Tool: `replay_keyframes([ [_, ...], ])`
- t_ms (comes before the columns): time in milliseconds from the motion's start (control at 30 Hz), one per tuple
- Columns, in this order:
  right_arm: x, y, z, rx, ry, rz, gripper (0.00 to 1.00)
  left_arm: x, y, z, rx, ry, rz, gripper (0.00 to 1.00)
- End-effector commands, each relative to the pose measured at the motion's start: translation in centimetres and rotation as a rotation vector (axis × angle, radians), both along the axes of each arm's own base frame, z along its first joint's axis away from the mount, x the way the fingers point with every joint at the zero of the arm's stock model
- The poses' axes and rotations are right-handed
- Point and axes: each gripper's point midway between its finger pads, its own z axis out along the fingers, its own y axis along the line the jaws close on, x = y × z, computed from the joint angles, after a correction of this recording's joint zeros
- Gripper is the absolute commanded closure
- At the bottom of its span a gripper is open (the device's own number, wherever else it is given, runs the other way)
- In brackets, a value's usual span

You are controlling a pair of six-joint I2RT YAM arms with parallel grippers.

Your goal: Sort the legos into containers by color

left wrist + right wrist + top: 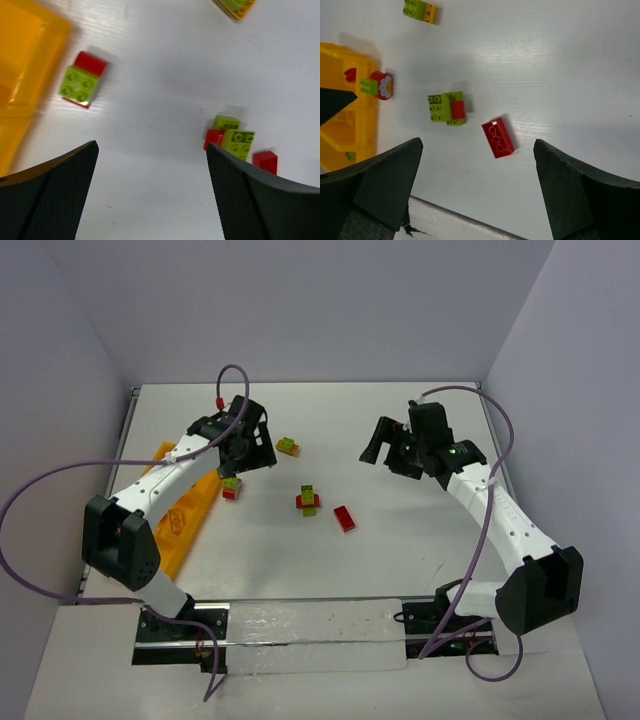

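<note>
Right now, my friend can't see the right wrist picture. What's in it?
The right hand hangs open over a white table, a lone red brick showing between its black fingers. Beyond lie a green-and-red clump, a green-and-yellow clump, and an orange-yellow tray at the left edge.

A white table [400,440] with faint wood grain fills a plain enclosure of pale lavender panels: a back wall [300,300] at 12 o'clock, a left wall [50,390] at 9 o'clock and a right wall [585,360] at 3 o'clock. Soft, even light casts short, blurred shadows. A crinkled translucent sheet [310,635] lies at 6 o'clock.
</note>
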Motion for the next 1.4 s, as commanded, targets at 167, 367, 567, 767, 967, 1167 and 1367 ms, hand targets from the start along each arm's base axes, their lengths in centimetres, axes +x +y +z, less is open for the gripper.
replay_keyframes([
  [167, 1.2, -2.1, 0.0, -0.119, -0.106, -0.046, 0.00, 2.0, -7.5, -1.4, -0.075, 0.009, -0.224, 0.04],
  [367, 1.8, -3.0, 0.1, -0.131, -0.155, -0.104, 0.00, 2.1, -8.6, -2.8, -0.063, 0.024, -0.251, 0.04],
  [567, 2.3, -3.0, 0.6, -0.112, -0.161, -0.128, 0.00, 2.3, -10.3, -4.2, -0.106, 0.066, -0.246, 0.05],
  [767, 2.3, -2.1, 0.2, -0.101, -0.107, -0.084, 0.00, 2.6, -10.6, -3.7, -0.116, 0.041, -0.254, 0.09],
  [967, 2.3, -2.1, -0.9, -0.124, -0.056, -0.070, 0.00, 0.8, -12.7, -4.2, -0.140, 0.081, -0.290, 0.12],
  [1167, 2.0, -1.6, -0.8, -0.100, -0.048, -0.055, 0.00, 0.1, -13.4, -5.3, -0.133, 0.098, -0.225, 0.27],
  [1367, 1.8, -1.4, -0.7, -0.093, -0.049, -0.045, 0.00, -0.4, -13.2, -6.1, -0.060, 0.095, -0.212, 0.31],
])
